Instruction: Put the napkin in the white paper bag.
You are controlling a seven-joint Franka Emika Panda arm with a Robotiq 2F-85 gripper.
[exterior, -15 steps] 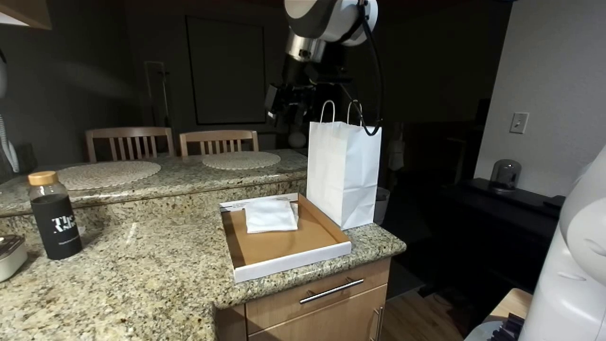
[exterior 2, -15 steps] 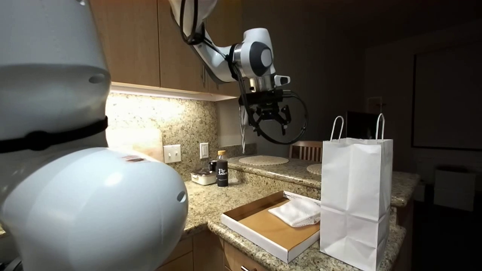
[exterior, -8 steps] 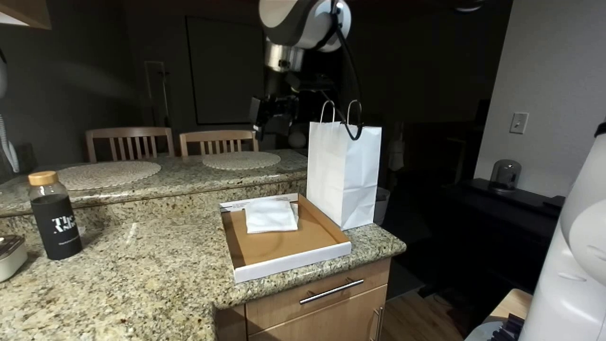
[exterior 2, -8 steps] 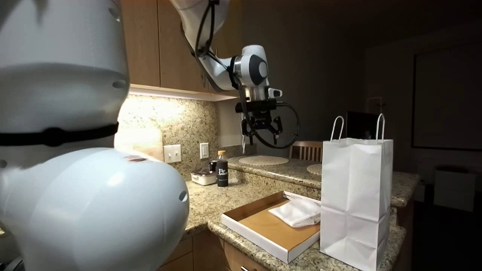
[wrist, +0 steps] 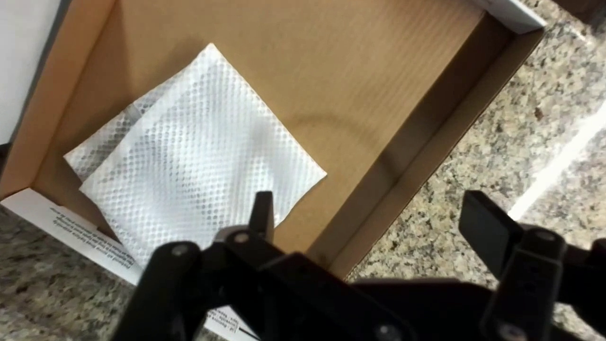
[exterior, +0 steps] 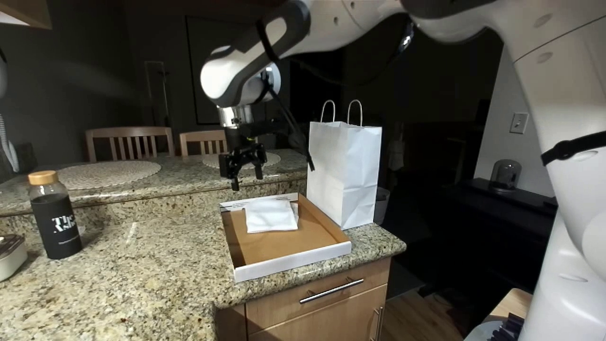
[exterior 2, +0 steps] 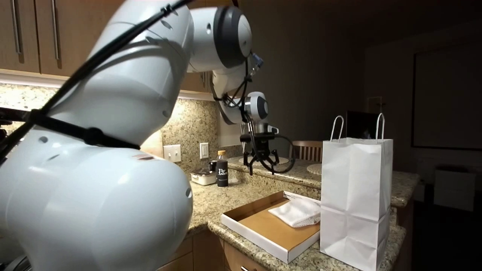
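A folded white napkin lies flat in a shallow cardboard tray. The napkin also shows in an exterior view and on the left of the wrist view, with its mesh texture plain. The white paper bag stands upright beside the tray, handles up; it also shows in an exterior view. The bag's inside is hidden. My gripper is open and empty, above the tray's back edge. In the wrist view one finger overlaps the napkin's edge and the other is over the granite.
A black bottle with a wooden cap and a white container stand on the granite counter. A raised ledge with round placemats runs behind the tray. The bag stands near the counter's end.
The arm has reached out and down. The gripper has come lower, from above the bag's height to just over the tray's back edge, staying open. Napkin, tray and bag have not moved.
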